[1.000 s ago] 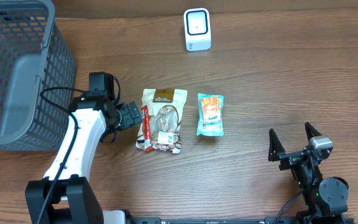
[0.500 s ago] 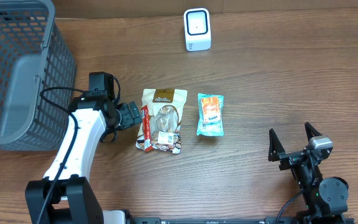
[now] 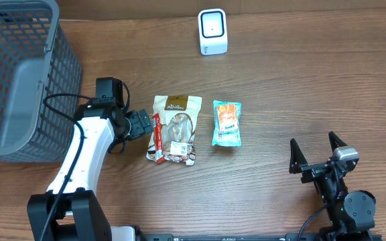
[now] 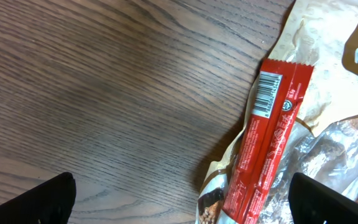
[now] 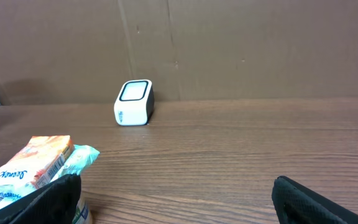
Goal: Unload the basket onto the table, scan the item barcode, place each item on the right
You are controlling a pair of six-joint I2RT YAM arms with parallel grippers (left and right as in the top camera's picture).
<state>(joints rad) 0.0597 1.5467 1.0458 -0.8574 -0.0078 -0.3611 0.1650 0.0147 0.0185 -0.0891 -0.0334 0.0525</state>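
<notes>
1. Far left: grey mesh basket, upright with its top open, on the wooden table.
2. Just right of the basket: left gripper, low over the table, fingers spread wide and holding nothing. Points toward the left edge of the cream snack pouch, just beside it; contact impossible to judge.
3. Centre: red snack bar, flat and lengthwise on the left part of the pouch. Barcode face up at one end of the bar, plain in the left wrist view.
4. Just right of the pouch, not touching it: orange and teal packet, lying flat.
5. Toward the back of the table, behind these items and well apart from them: white scanner, standing upright.
6. Far right, near the front edge: right gripper, fingers spread wide, empty, well apart from every item.
</notes>
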